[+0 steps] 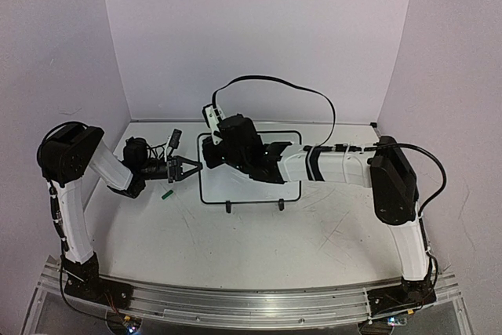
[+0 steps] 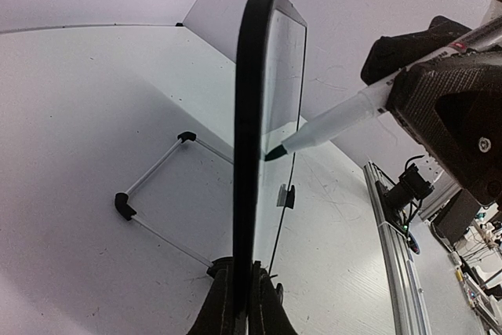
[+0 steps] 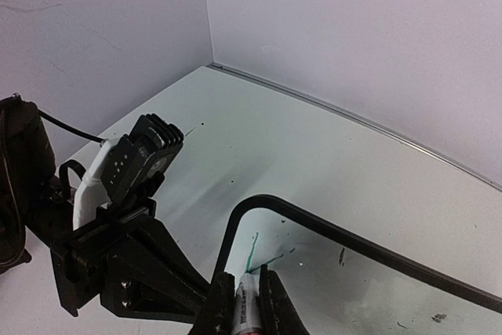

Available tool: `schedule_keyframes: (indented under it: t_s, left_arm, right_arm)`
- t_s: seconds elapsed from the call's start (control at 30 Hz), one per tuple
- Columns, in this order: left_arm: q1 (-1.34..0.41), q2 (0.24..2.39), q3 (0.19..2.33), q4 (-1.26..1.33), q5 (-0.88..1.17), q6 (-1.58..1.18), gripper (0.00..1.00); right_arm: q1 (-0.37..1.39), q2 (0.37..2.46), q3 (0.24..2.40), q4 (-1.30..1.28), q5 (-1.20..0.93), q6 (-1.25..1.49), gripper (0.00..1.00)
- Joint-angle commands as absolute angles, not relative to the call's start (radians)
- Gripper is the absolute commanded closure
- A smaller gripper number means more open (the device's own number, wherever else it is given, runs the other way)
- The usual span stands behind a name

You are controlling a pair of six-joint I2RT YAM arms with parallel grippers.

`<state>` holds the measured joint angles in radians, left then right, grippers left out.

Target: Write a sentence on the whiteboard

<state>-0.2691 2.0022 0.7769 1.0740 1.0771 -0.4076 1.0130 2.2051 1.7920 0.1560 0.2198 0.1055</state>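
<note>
The whiteboard (image 1: 259, 182) stands tilted on its two black feet at mid-table. My left gripper (image 1: 196, 166) is shut on its left edge; in the left wrist view the board (image 2: 252, 115) is edge-on between my fingers (image 2: 271, 304). My right gripper (image 1: 210, 153) is shut on a white marker (image 3: 247, 313) at the board's top left corner. The marker (image 2: 337, 119) has its dark tip touching the board face. Only two short green strokes (image 3: 252, 247) show by the frame (image 3: 353, 241); no readable sentence shows.
A small green cap (image 1: 166, 192) lies on the table below the left gripper. The board's wire stand (image 2: 157, 186) sticks out behind it. Walls close the table on three sides, and an aluminium rail (image 1: 235, 300) runs along the near edge.
</note>
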Motion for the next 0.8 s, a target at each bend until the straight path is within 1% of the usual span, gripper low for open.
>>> schedule_keyframes:
  t_s: [0.0, 0.77]
  left_arm:
    - [-0.259, 1.961, 0.774, 1.094, 1.062, -0.401, 1.0]
    - [-0.258, 1.964, 0.78, 1.094, 1.063, -0.403, 1.0]
  right_arm:
    - [1.007, 2.218, 1.806, 0.15, 0.258, 0.105, 1.0]
    - [1.013, 2.181, 1.709, 0.149, 0.246, 0.147, 1.0]
